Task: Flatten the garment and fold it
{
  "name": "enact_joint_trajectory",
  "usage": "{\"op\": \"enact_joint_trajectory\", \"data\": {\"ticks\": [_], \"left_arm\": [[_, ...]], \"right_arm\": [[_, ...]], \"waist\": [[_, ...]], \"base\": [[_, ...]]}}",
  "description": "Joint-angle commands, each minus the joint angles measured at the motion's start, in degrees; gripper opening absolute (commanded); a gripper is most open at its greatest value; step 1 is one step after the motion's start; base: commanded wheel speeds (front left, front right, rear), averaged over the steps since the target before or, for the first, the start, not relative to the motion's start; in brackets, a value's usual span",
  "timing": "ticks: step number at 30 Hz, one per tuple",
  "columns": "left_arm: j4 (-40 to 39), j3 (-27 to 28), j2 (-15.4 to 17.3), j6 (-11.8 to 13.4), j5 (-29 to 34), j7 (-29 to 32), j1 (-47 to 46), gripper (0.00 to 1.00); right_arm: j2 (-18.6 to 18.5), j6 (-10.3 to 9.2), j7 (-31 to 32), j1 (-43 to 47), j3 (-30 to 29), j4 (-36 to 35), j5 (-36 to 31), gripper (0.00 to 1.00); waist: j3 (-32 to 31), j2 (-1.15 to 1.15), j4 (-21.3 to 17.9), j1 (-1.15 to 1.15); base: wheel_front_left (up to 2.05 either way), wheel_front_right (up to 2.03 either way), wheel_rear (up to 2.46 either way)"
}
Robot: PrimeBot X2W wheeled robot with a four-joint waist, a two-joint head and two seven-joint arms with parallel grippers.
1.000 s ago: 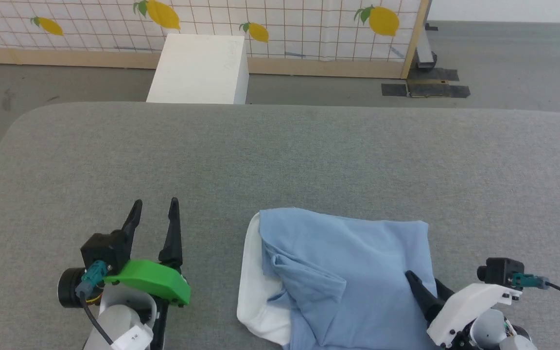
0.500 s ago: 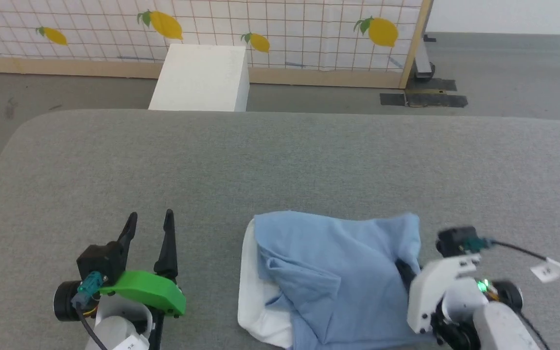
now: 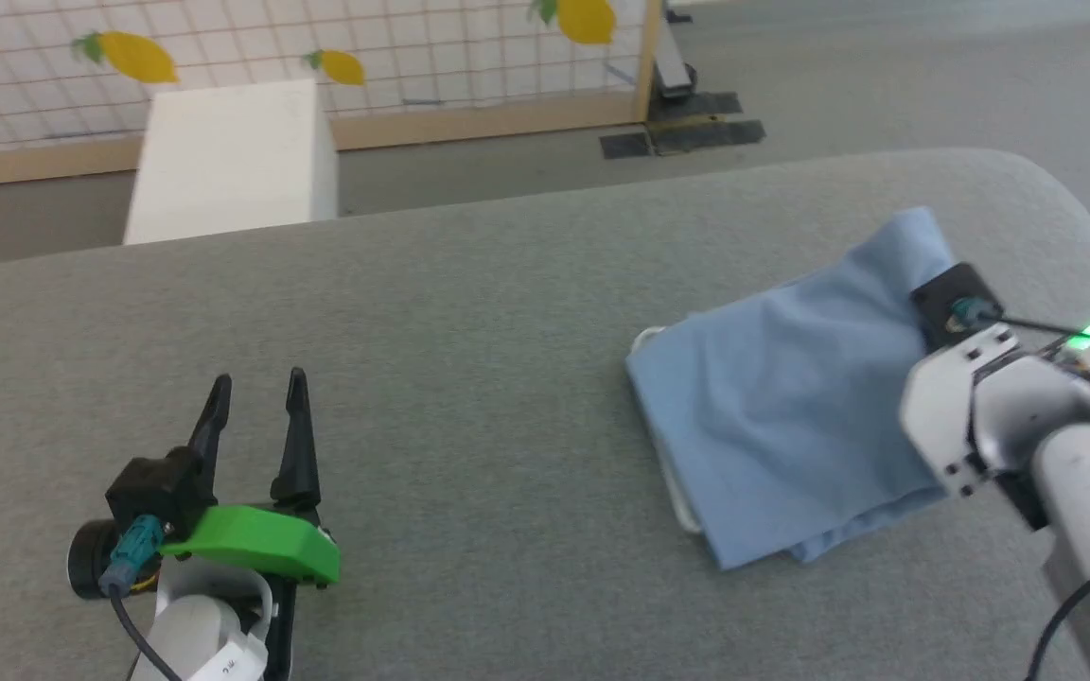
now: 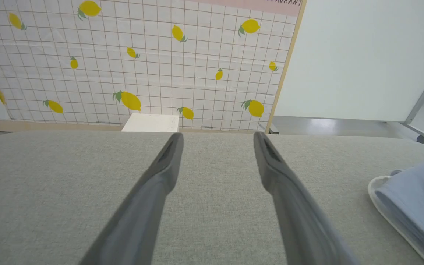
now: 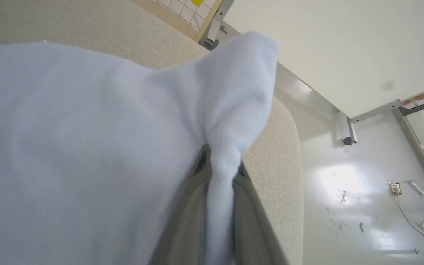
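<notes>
Light blue knit garment (image 3: 782, 407), loosely folded, white edge showing (left side), lying near the right end of the grey bench (image 3: 469, 312), one corner pinched up by the right gripper (image 5: 219, 165), left gripper (image 3: 256, 392) spread wide, empty.

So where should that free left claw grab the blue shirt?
Probably the near left corner of the garment, approached from the left. That layered edge lies flat, facing the open left gripper, while the right gripper pinches the raised far corner.

A grey table (image 3: 507, 312) spreads under the left pincer (image 3: 258, 376). Beyond its tips stands a white box (image 3: 233, 156), with a lemon screen (image 3: 34, 66) behind.
</notes>
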Motion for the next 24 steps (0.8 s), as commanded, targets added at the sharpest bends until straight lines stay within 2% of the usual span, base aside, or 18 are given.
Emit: {"op": "enact_joint_trajectory", "data": {"ticks": [1, 4, 8, 17, 23, 24], "left_arm": [[-0.8, 0.1, 0.3, 0.1, 1.0, -0.2, -1.0, 1.0], [-2.7, 0.1, 0.7, 0.0, 1.5, -0.2, -2.8, 1.0], [-4.4, -0.3, 1.8, -0.1, 2.6, -0.2, -4.6, 1.0], [-7.5, -0.7, 4.9, -0.2, 4.2, 2.2, -8.2, 1.0], [-9.9, -0.6, 6.0, 0.4, 4.4, 3.4, -8.2, 1.0], [-10.1, -0.5, 6.2, 0.4, 4.4, 3.6, -8.1, 1.0]], "right_arm": [[-1.5, -0.12, -0.2, -1.9, 0.0, 1.0, 0.1, 0.0], [-4.8, -0.12, -1.4, -5.5, -0.4, 4.4, -0.4, 0.0], [-6.2, -0.12, -3.3, -9.8, -3.5, 9.8, -1.7, 0.0], [-6.7, -0.12, -11.4, -17.4, -12.5, 20.2, -8.3, 0.0], [-4.2, -0.12, -16.9, -20.4, -21.4, 24.9, -12.9, 0.0], [-3.9, -0.12, -17.6, -20.6, -22.0, 25.4, -13.7, 0.07]], "waist": [[4.7, 0.0, -5.5, 0.0], [7.9, 0.0, -8.0, 0.0], [11.9, 0.0, -10.2, 0.0], [19.0, 0.0, -10.3, 0.0], [20.9, 0.0, -8.7, 0.0], [20.9, 0.0, -8.4, 0.0]], "base": [[0.0, 0.0, 0.0], [0.0, 0.0, 0.0], [0.0, 0.0, 0.0], [0.0, 0.0, 0.0], [0.0, 0.0, 0.0], [0.0, 0.0, 0.0]]}}
